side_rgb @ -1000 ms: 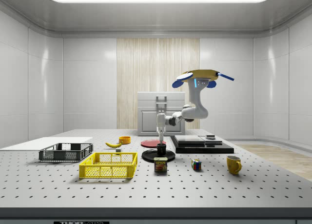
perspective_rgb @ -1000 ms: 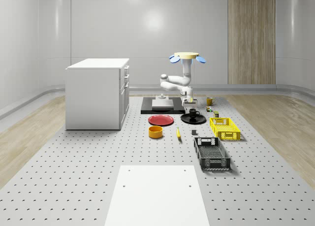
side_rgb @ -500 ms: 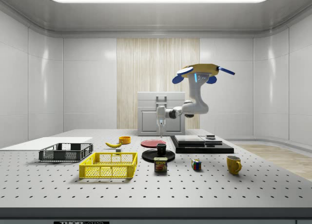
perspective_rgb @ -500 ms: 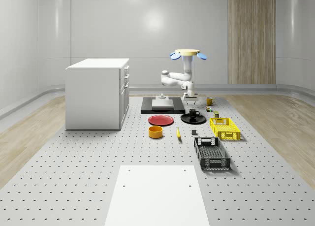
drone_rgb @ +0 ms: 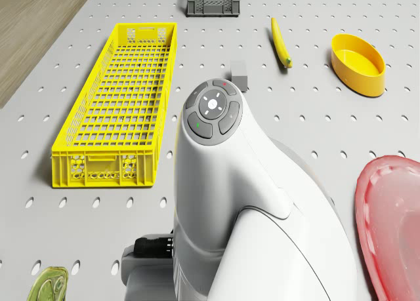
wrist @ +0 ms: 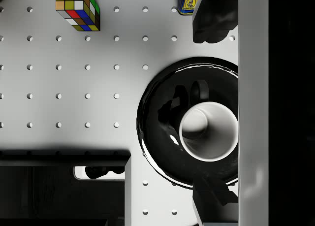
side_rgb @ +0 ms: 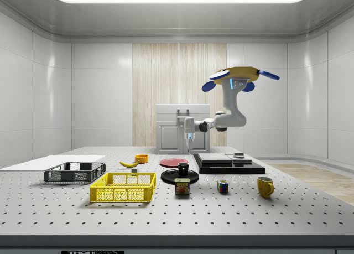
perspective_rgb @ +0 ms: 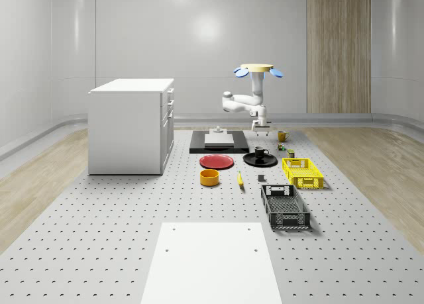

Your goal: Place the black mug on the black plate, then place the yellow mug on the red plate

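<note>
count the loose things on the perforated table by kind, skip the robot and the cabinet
Mugs: 2, black mug, yellow mug
Plates: 2, black plate, red plate
Crates: 2, yellow crate, black crate
Bowl: 1, yellow bowl
Banana: 1, banana
Can: 1, can
Puzzle cube: 1, puzzle cube
Block: 1, grey block
Total: 11

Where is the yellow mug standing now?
In the side view the yellow mug stands on the table at the right, beyond the puzzle cube, far from the red plate.
</note>
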Robot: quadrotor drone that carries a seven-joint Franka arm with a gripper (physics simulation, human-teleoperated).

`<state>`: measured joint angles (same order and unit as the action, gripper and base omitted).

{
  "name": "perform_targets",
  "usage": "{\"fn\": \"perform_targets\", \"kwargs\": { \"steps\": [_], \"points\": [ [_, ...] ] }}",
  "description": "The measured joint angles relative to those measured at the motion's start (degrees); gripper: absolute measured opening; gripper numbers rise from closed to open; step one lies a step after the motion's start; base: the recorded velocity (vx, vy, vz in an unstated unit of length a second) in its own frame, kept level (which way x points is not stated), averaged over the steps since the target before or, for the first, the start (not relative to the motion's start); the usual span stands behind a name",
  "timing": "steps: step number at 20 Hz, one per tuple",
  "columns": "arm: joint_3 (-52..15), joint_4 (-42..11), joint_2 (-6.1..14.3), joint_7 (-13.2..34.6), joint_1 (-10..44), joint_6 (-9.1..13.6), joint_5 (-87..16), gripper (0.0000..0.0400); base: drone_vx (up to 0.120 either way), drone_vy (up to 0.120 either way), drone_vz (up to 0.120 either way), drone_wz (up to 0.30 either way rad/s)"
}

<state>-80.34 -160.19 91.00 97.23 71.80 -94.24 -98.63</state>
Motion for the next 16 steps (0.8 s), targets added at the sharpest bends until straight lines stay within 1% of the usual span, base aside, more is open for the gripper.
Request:
{"fn": "perform_targets", "kwargs": {
  "steps": [16],
  "points": [
    [-0.07, 0.00, 0.19, 0.02, 0.03, -0.16, 0.13, 0.0400, -0.120, 0.120, 0.000, 0.000]
  ]
}}
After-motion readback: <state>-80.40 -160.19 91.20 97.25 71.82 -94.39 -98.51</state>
